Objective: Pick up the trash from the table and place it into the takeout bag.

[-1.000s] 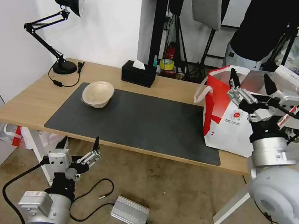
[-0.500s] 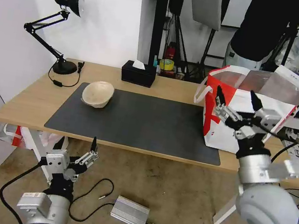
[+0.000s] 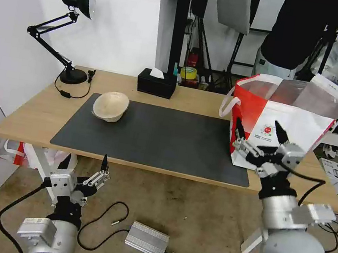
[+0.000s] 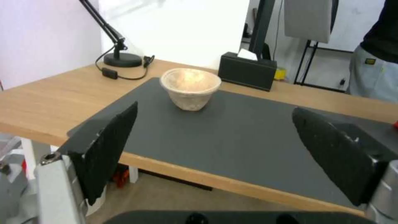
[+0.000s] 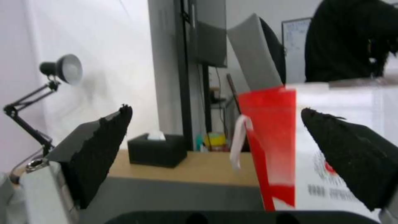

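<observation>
A beige paper bowl (image 3: 111, 106) of trash sits on the dark grey mat (image 3: 163, 138), near its far left corner, on the wooden table (image 3: 29, 117). The left wrist view shows this bowl (image 4: 191, 88) beyond my left gripper (image 4: 215, 109). The red-and-white takeout bag (image 3: 289, 120) stands open at the table's right end. My right gripper (image 3: 258, 130) hangs open and empty in front of the bag's front face, below its mouth. The bag (image 5: 273, 140) fills the space past that right gripper (image 5: 215, 109). My left gripper (image 3: 85, 162) is open, low before the table's front edge.
A black tissue box (image 3: 156, 82) and a black desk lamp (image 3: 72, 34) stand along the table's far side. A silver box (image 3: 147, 239) and cables lie on the floor in front. A person stands behind the bag.
My right gripper has come down from over the bag's mouth and moved left, ending in front of the bag. The left gripper has stayed at the same height.
</observation>
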Motion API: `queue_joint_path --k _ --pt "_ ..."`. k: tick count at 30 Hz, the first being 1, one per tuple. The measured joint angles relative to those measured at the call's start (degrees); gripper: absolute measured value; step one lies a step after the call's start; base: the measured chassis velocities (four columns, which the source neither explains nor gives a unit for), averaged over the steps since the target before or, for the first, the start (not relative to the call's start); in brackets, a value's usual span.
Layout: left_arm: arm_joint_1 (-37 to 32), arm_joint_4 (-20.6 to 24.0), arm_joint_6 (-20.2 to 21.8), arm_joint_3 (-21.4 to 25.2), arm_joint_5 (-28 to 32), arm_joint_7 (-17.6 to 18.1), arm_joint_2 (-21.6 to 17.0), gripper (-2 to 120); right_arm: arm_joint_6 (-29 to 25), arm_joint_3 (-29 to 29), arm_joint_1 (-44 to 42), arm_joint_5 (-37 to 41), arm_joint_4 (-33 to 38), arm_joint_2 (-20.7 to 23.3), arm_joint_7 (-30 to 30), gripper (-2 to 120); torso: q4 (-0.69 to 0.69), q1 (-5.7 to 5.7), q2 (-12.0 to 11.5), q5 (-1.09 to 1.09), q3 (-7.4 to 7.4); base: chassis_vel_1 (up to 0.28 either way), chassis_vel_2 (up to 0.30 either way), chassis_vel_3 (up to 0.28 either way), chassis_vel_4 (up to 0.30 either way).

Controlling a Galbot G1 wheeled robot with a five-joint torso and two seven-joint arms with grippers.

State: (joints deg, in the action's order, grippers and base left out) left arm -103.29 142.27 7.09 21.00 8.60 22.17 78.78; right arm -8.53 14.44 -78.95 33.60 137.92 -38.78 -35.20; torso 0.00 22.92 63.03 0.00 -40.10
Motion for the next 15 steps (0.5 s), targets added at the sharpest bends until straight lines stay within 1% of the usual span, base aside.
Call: queue_joint_path --k 3,6,11,15 --pt "0.0 0.0 0.0 0.0 0.0 0.0 0.3 100 0.0 0.1 -2.3 -1.6 0.4 -0.8 -0.6 100 0.00 0.00 0.0 0.00 0.00 0.000 0.000 0.000 0.000" --pt "0.0 0.0 0.0 -0.1 -0.2 0.0 0.6 100 0.0 0.0 -2.8 -2.3 0.5 -0.7 -1.1 100 0.00 0.00 0.0 0.00 0.00 0.000 0.000 0.000 0.000" --pt "-0.3 -0.1 -0.1 -0.1 -0.6 0.0 0.6 100 0.0 0.0 -3.9 -2.4 1.1 -0.8 -2.1 100 0.01 0.00 0.0 0.00 0.00 0.000 0.000 0.000 0.000" --pt "-0.3 -0.2 -0.2 -0.2 -0.7 0.0 0.5 100 0.4 -0.1 -6.6 -3.0 1.5 -1.6 -3.4 100 0.00 0.00 0.0 0.00 0.00 0.000 0.000 0.000 0.000"
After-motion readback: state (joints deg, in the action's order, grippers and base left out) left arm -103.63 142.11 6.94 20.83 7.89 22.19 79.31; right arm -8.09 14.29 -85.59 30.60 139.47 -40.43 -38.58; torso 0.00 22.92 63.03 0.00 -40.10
